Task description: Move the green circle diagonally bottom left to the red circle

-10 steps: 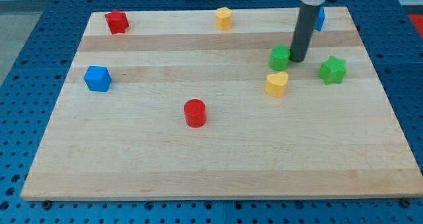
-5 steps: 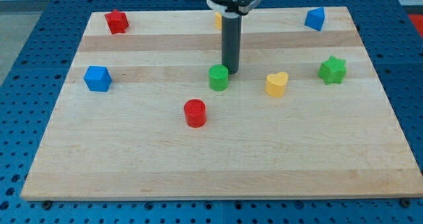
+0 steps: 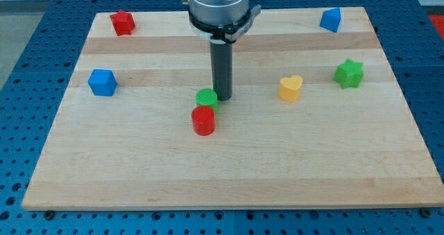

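The green circle [image 3: 206, 98] sits near the board's middle, touching the top edge of the red circle [image 3: 204, 120], which lies just below it. My tip [image 3: 223, 98] stands against the green circle's right side. The dark rod rises from there toward the view's top, and the arm's grey body above it hides part of the board's top edge.
A red star-like block [image 3: 123, 22] is at the top left and a blue cube [image 3: 102, 82] at the left. A yellow heart [image 3: 291, 88] and a green star [image 3: 349, 73] are at the right. A blue block [image 3: 331, 19] is at the top right.
My tip has moved left and down across the board, pushing the green circle from right of centre to the red circle's top edge. The yellow block at the top is now hidden.
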